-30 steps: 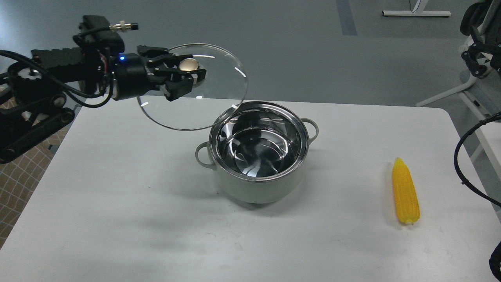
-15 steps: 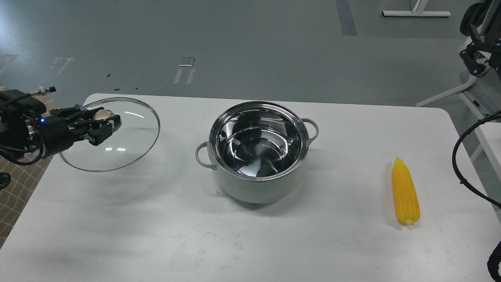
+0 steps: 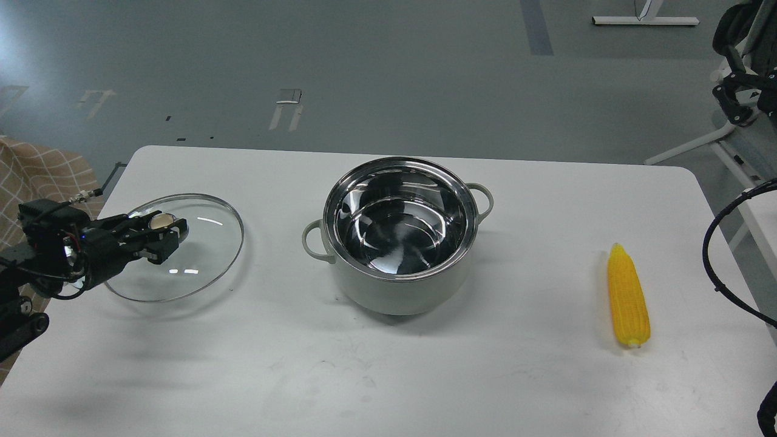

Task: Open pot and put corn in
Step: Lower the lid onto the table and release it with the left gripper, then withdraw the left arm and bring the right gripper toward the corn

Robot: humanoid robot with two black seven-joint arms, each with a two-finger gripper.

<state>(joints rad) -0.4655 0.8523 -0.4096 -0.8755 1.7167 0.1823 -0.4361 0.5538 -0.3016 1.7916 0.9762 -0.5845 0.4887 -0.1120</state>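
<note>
Head view: left hand [image 3: 159, 233] clamped on knob of glass lid [image 3: 200, 255], low over surface [image 3: 388, 376] near left edge; released tilted, could skid off. Right hand out of sight. Pot [image 3: 397, 267] open at centre; corn [image 3: 628, 297] well apart, near right edge. Plenty of bare room between.

Lab or test room: bare grey floor [image 3: 388, 73], white table [image 3: 388, 364], equipment stand [image 3: 646, 20].
</note>
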